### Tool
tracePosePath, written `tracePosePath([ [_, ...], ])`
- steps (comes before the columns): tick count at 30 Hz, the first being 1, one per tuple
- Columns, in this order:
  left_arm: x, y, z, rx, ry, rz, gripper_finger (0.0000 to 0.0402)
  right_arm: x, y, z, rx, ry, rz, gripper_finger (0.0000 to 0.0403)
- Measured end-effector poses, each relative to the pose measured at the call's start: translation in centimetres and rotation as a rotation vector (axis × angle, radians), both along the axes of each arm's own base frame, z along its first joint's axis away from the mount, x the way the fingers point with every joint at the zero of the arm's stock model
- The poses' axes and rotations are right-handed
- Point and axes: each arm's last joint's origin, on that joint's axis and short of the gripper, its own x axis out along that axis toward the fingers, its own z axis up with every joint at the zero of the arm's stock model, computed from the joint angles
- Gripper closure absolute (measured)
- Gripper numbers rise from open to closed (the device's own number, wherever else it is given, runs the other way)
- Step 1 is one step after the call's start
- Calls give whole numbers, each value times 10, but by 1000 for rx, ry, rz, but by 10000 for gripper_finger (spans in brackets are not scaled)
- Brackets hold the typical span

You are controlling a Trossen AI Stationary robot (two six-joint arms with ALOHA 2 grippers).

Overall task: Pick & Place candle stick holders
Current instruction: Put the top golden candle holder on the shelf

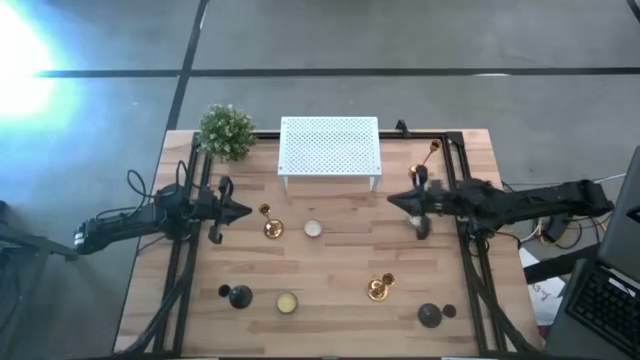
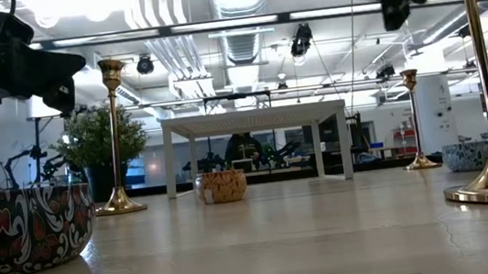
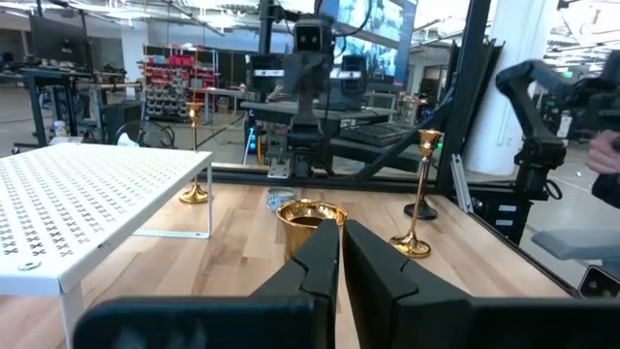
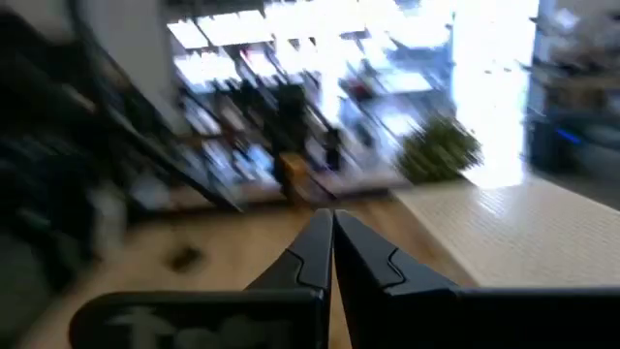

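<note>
Three slim gold candle stick holders stand upright on their round bases: one left of centre [image 1: 267, 222], one at the near right [image 1: 380, 288], one at the far right [image 1: 430, 150]. Two dark round-based ones stand near the front edge [image 1: 238, 296] [image 1: 430, 315]. My left gripper [image 1: 247, 211] is shut and empty, level, just left of the left-of-centre holder, whose cup top [image 3: 310, 215] shows right beyond the fingertips. My right gripper [image 1: 392, 200] is shut and empty, above the table right of centre, pointing toward the left edge.
A white perforated rack [image 1: 330, 150] stands at the far middle, with a small green plant [image 1: 226, 130] at the far left. Two low candle tins sit at centre [image 1: 313, 228] and near the front [image 1: 287, 303]. Black frame rails [image 1: 190, 290] run along both table sides.
</note>
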Motion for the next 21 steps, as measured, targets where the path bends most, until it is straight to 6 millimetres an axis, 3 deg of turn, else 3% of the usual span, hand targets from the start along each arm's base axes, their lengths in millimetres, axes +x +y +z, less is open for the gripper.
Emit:
tracePosePath([
  [3, 0, 0, 0, 0, 0, 0, 378, 13, -7, -12, -17, 291, -255, 394],
  [6, 0, 0, 0, 0, 0, 0, 378, 15, -9, -27, 9, 371, -456, 394],
  [14, 0, 0, 0, 0, 0, 0, 378, -23, -14, -77, 63, 266, -885, 394],
  [21, 0, 0, 0, 0, 0, 0, 378, -46, -17, -94, 124, 115, -967, 394],
])
